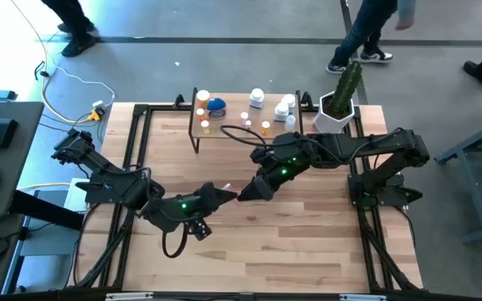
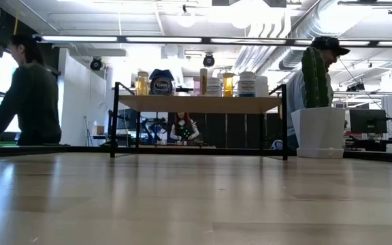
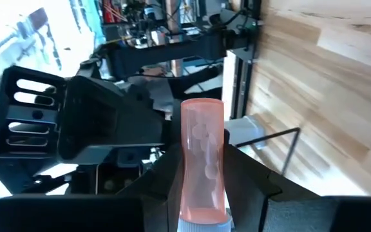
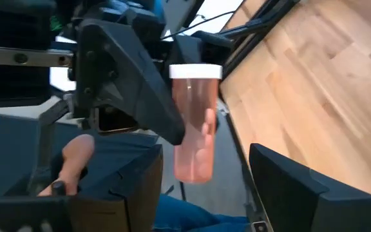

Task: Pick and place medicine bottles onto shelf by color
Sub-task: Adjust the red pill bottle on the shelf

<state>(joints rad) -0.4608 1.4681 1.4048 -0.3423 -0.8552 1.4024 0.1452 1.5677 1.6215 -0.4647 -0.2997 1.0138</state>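
Both arms are matte black from base to tip, built of blocky jointed links with rounded housings at the joints. A small green light glows on the left arm (image 1: 184, 203) near its wrist, and two more on the right arm (image 1: 287, 163). A black cable loops loose below the left arm's wrist. The left tool (image 3: 205, 193) has flat, angular black fingers (image 3: 253, 187). The right tool (image 4: 201, 187) ends in broad, wedge-shaped black fingers (image 4: 288, 187) with plain smooth faces.
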